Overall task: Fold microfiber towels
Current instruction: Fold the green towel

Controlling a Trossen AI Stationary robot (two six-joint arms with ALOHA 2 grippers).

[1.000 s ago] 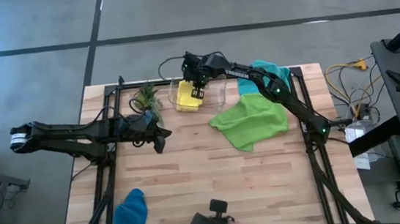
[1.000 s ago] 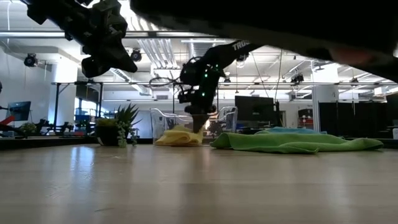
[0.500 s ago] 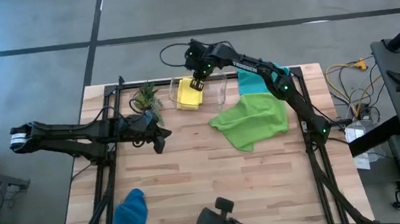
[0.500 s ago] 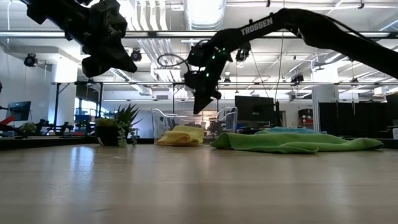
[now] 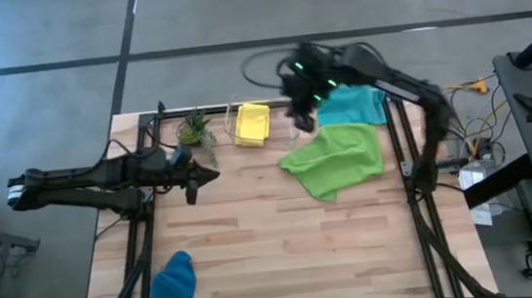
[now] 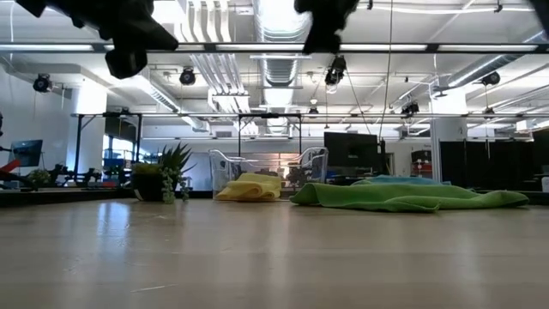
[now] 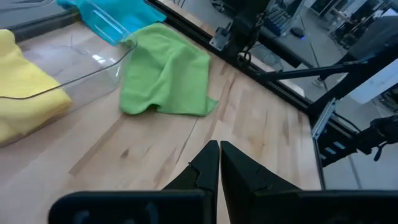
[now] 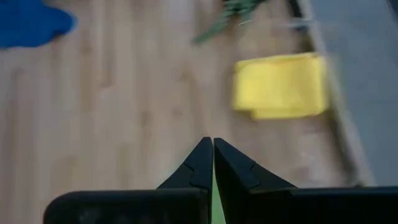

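Observation:
A folded yellow towel (image 5: 251,124) lies in the clear plastic bin (image 5: 289,117) at the table's far edge. To its right, a lime green towel (image 5: 336,159) lies crumpled on the wood, and a teal towel (image 5: 350,107) lies behind it. The dark blue towel (image 5: 174,287) sits bunched at the near left corner. My right gripper (image 5: 299,118) hangs shut, high above the bin's right end, holding nothing. My left gripper (image 5: 212,175) is shut over the table's left half, its fingers (image 7: 219,155) pointing toward the table's right. It is also empty.
A small potted plant (image 5: 193,130) stands left of the bin. Black frame rails (image 5: 398,146) run along the table's left, right and far edges. Bare wood lies across the middle and near right (image 5: 334,250).
My right gripper has risen quickly from the yellow towel in the bin and swung up and toward the table's right, still shut. The yellow towel stays folded in the bin. My left gripper has lifted a little and drawn back toward the left edge.

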